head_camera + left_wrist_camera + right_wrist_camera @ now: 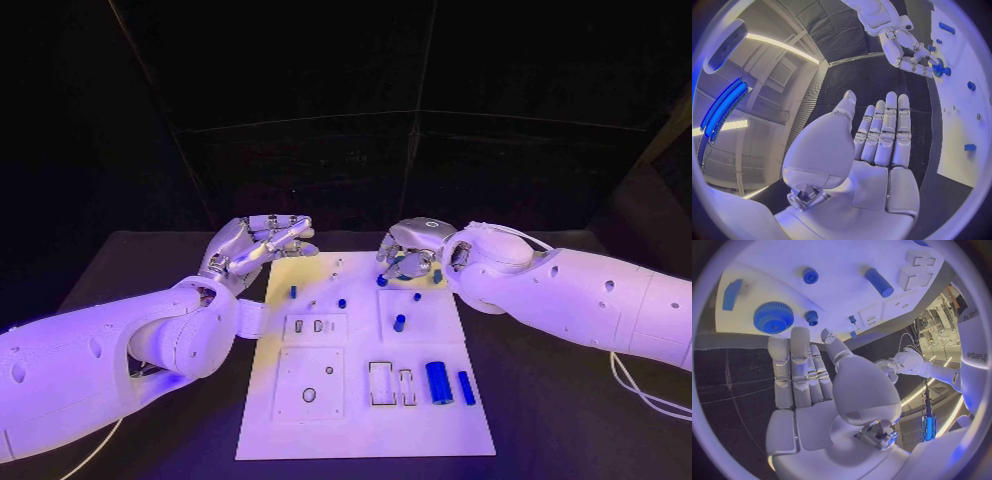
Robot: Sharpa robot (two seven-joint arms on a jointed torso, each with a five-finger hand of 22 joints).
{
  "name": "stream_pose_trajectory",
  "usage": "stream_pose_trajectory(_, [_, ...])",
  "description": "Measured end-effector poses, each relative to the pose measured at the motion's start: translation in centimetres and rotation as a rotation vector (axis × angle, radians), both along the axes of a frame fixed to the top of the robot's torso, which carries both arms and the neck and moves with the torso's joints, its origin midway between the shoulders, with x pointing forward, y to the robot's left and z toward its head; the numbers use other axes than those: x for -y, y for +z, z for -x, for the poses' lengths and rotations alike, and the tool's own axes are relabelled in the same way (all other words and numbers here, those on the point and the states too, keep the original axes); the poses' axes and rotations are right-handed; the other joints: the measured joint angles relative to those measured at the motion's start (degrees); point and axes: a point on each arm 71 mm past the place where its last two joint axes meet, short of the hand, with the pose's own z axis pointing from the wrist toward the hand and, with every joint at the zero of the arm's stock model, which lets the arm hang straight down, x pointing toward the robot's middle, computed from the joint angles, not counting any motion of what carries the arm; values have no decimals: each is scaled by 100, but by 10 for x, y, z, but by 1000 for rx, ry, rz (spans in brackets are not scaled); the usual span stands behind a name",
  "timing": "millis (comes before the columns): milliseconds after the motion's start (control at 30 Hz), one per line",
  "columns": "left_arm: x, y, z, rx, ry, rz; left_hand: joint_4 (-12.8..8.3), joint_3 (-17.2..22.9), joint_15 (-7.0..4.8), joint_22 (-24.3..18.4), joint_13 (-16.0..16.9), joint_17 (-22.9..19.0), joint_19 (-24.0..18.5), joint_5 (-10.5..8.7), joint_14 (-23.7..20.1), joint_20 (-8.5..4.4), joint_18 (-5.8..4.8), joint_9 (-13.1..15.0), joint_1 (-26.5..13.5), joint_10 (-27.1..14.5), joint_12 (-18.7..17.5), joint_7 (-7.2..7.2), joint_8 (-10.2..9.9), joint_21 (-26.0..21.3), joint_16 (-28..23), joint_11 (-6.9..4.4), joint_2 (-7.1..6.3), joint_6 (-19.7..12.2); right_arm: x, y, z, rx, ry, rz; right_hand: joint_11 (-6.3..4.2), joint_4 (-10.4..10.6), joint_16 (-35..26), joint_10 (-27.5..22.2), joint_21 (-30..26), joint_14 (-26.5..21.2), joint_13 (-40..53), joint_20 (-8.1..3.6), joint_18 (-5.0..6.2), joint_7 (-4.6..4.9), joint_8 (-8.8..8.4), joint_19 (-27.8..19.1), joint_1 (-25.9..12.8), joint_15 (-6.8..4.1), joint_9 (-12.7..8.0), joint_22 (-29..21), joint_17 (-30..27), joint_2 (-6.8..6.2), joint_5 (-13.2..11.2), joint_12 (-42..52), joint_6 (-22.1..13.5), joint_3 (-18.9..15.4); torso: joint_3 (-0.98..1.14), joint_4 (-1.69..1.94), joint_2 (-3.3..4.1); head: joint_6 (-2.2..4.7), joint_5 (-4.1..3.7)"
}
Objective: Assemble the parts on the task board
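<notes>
- I see the black bench [577,420] carrying the white task board [361,420], which lies in the middle and runs from near me to the far side.
- My left arm [130,350] comes in at the left; my right arm [591,300] comes in at the right.
- My left hand [260,243] hovers over the bench just off the board's far left corner. From its wrist camera the left hand [861,150] has a bare palm and straight fingers lying side by side, grasping nothing, so I read it as released.
- My right hand [411,250] hangs over the board's far right part. From its wrist camera the right hand [817,390] also shows a bare palm with fingers stretched out and nothing in them: released.
- Just beyond its fingertips a blue gear [773,317] sits on the board, with a small blue knob [811,317] just beside it.
- On the board's near right part I see a thick blue cylinder [438,383] lying flat, a slimmer blue bar [466,387] to its right, and pale rectangular slots [381,384] to its left.
- Further off lie a small blue peg [400,322] in the middle and tiny blue pieces [343,302] toward the far end, too small for me to tell apart.
</notes>
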Motion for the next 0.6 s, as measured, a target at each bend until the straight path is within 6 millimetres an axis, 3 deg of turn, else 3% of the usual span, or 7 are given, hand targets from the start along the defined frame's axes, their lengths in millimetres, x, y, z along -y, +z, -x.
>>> stream_pose_trajectory(67, [1, 0, 0, -1, -2, 0, 0, 0, 0, 0, 0, 0, 0, 0, 0, 0, 0, -4, 0, 0, 0, 0, 0, -23, 0, 0, 0, 0, -1, -1, -1, -1, -3, 12, -18, -15, 365, -19, 215, 0, 0, 14, 1, -12, 0, 108, -2, 0, 0, 301, 365, 2, 0, 0, -45, 16, -1, 2, 9, -7, -5])
stream_pose_trajectory(167, [1, 1, 0, 0, -4, 0, 0, 0, 0, -7, 0, 6, 0, 0, 0, 0, 0, -5, 0, 0, -12, 0, 0, -23, -13, 0, 0, 0, -1, -1, -1, -3, -4, 27, -16, 9, 779, -58, 464, 0, 0, 23, -88, -12, 0, 179, -2, 0, 0, 641, 759, 2, 0, 0, -45, 40, -1, 5, 21, -19, -8])
stream_pose_trajectory(600, [1, 4, -2, 5, -7, -1, 0, 0, 0, -10, -1, 8, 0, 0, 0, 0, -1, -5, 0, 0, -26, 0, 0, -22, -24, 0, 0, 0, -5, -5, -5, -27, -6, 75, 3, 12, 1266, -81, 737, -1, -1, 38, -87, -11, 0, 272, -1, 0, 1, 1034, 1221, 2, -21, 0, -84, 100, -1, 9, 73, -52, 15])
